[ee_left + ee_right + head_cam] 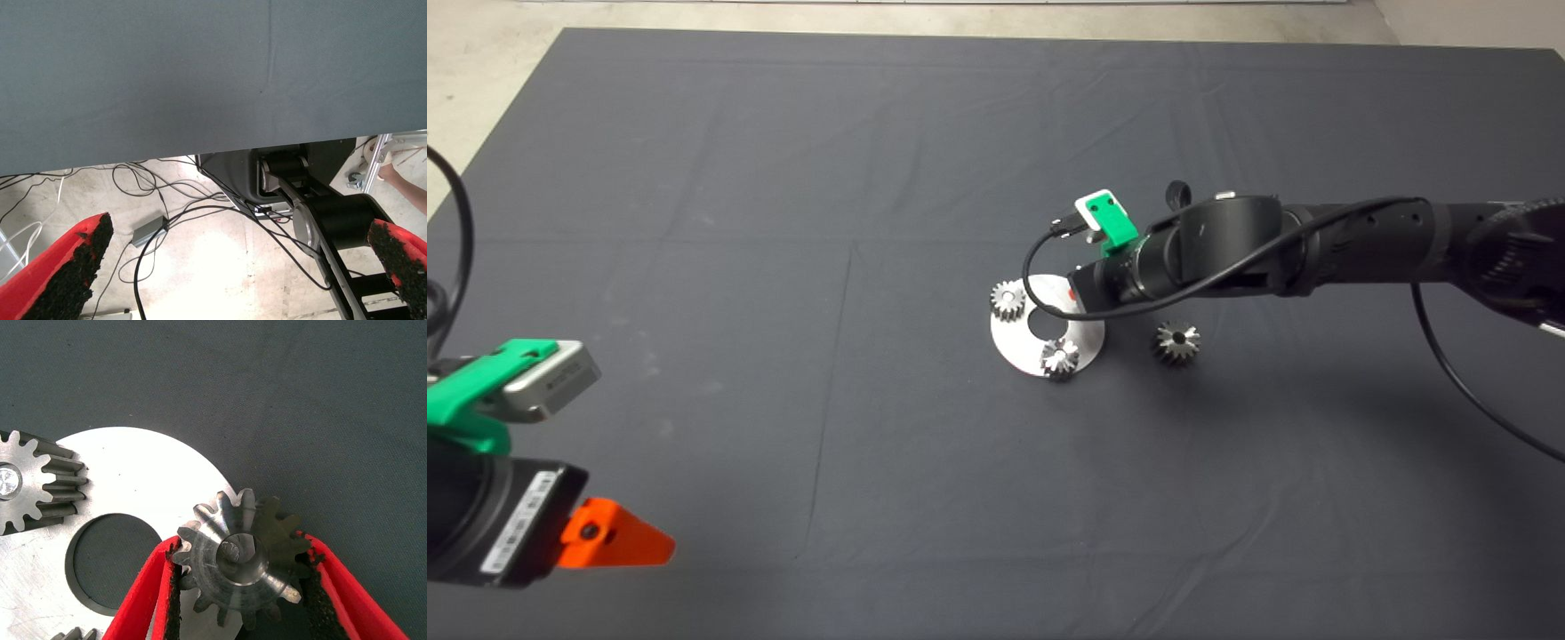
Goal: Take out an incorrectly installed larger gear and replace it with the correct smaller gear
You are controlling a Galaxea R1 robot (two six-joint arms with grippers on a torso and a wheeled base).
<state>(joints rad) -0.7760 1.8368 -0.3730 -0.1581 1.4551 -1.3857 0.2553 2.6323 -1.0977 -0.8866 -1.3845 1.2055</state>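
In the right wrist view my right gripper (241, 547) is shut on the smaller gear (243, 557). Both black pads (172, 587) press its teeth. This dark gear sits at the rim of the round silver plate (133, 467), slightly tilted, with a pin showing in its centre. In the head view the right wrist (1138, 267) hides this gear and the fingers. The larger gear (1178, 341) lies flat on the mat, just right of the plate (1018, 351). My left gripper (605, 538) is parked at the lower left, open and empty.
Two paler silvery gears (1008, 300) (1059, 358) stand on the plate around its centre hole; one shows in the right wrist view (33, 483). A black cable (1040, 267) loops over the plate. The left wrist view shows the mat's edge, floor cables and a person's arm (403, 183).
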